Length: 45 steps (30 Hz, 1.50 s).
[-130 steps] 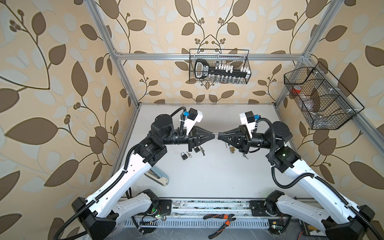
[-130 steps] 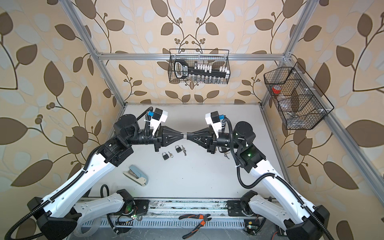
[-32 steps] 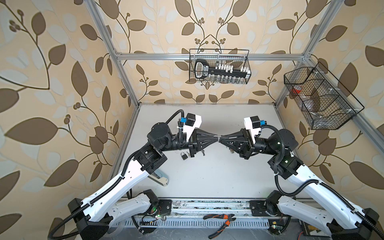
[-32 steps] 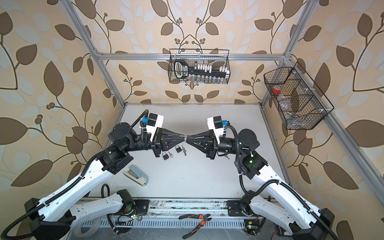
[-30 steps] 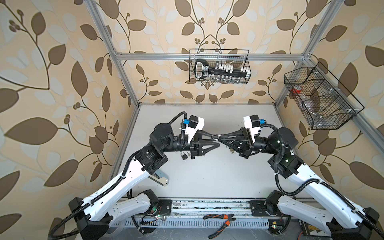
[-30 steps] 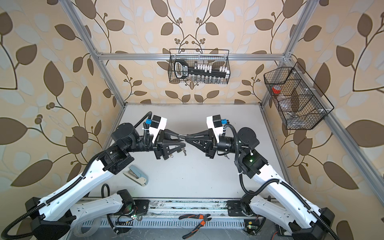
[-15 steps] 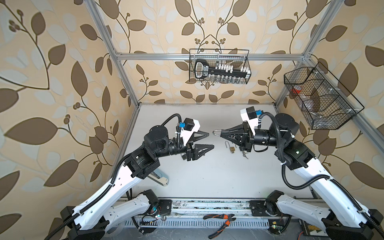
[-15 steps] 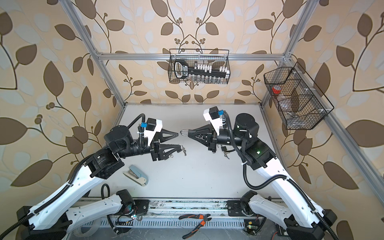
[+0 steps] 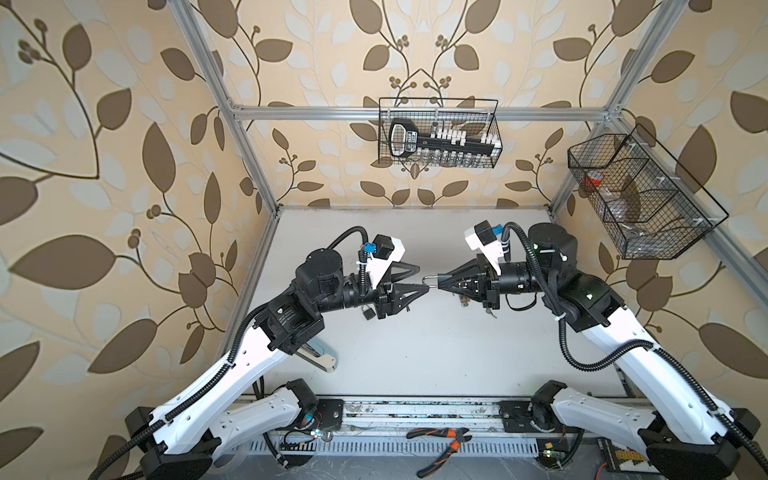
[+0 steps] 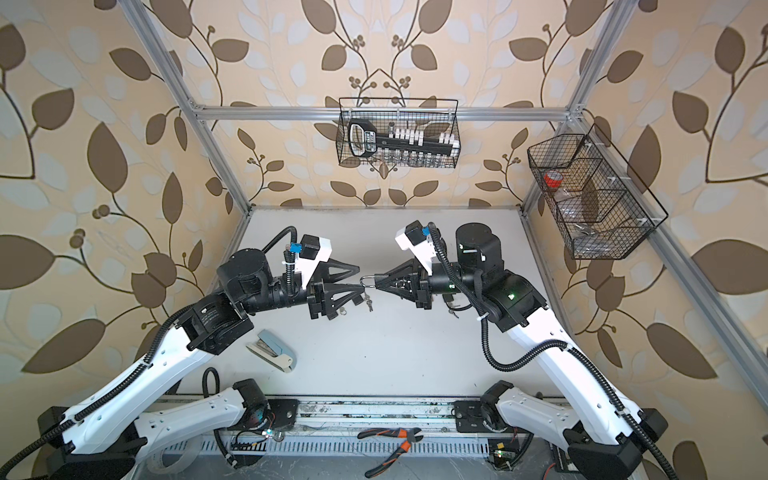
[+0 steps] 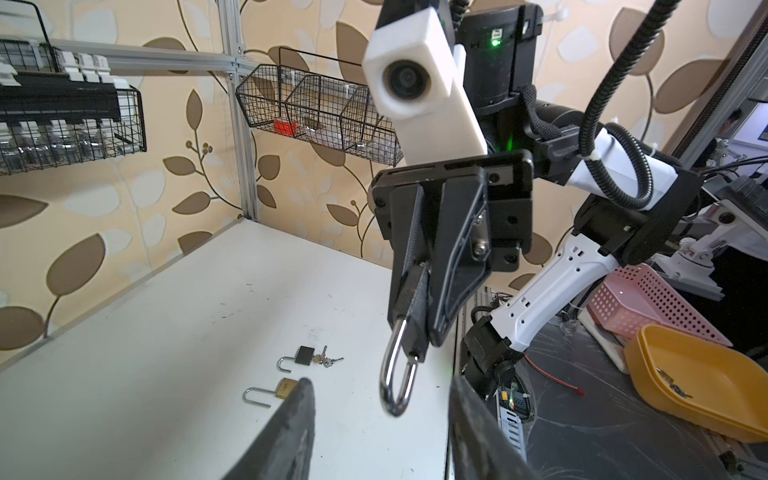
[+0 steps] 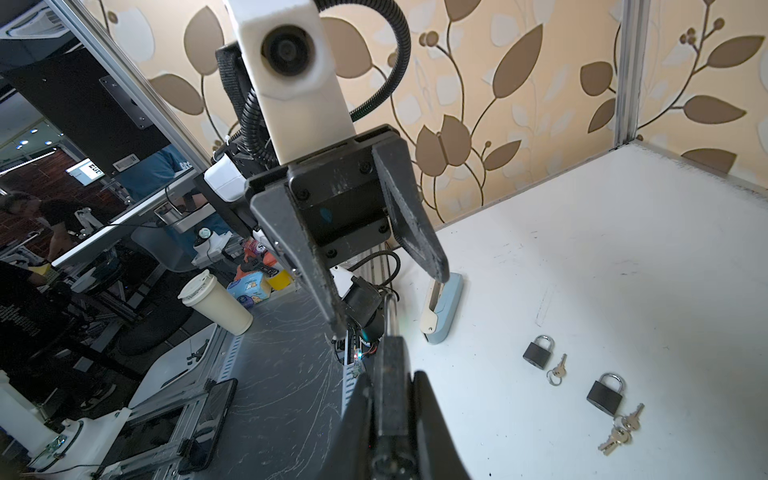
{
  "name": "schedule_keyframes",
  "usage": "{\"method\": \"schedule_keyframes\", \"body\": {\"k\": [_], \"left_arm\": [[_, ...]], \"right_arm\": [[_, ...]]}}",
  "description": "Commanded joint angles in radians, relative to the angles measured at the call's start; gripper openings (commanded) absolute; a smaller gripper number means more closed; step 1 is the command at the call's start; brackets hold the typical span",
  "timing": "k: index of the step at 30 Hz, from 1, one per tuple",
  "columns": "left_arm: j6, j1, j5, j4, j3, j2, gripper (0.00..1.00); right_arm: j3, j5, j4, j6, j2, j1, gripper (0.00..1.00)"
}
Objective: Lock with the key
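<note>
Steel shackle [image 11: 392, 386] of the padlock [image 11: 417, 307] points at the left gripper [image 9: 422, 276], held in the air over mid table [image 9: 415, 353]. Right gripper [image 9: 439, 282] is clamped narrow on the padlock body and carries it. Left gripper is half spread and empty. The shackle loop sits between its fingers [image 11: 291, 424], and the lower tip looks about touching it in a top view. Shackle's short leg ends level with the body's end; seated or not, can't tell.

Likely step: left gripper takes the shackle and presses it home. To do it well:
- Centre the loop between the fingers and close on the bend.
- Push straight along the body toward the right gripper.
- No sideways twist, or the thin body may slip from the grip.
- Right arm should brace.

No key visible in this padlock. Keys [image 12: 621, 432] lie on the table by two spare padlocks [image 12: 604, 395], so a key pickup probably follows.
</note>
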Motion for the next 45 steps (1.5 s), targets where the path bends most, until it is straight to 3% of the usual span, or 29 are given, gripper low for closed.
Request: {"method": "schedule_keyframes", "body": {"k": [1,5,15,24,39,45], "left_arm": [[0.0,-0.005,0.03,0.034,0.034,0.008,0.47],[-0.005,-0.005,0.051,0.04,0.031,0.014,0.45],[-0.019,-0.005,0.069,0.067,0.027,0.011,0.29],[-0.026,-0.005,0.079,0.069,0.024,0.015,0.0],[-0.057,-0.006,0.246,0.087,0.055,0.08,0.0],[-0.094,-0.012,0.287,0.139,0.052,0.131,0.0]], "right_arm": [[0.021,-0.025,0.001,-0.02,-0.01,-0.001,0.0],[0.015,-0.022,0.031,-0.008,-0.02,-0.002,0.0],[0.0,-0.029,0.031,-0.005,-0.016,-0.001,0.0],[-0.005,-0.019,0.04,-0.006,-0.017,-0.002,0.0],[-0.081,-0.043,0.163,-0.07,-0.031,0.002,0.0],[-0.083,-0.001,0.219,-0.045,0.013,0.09,0.0]]}}
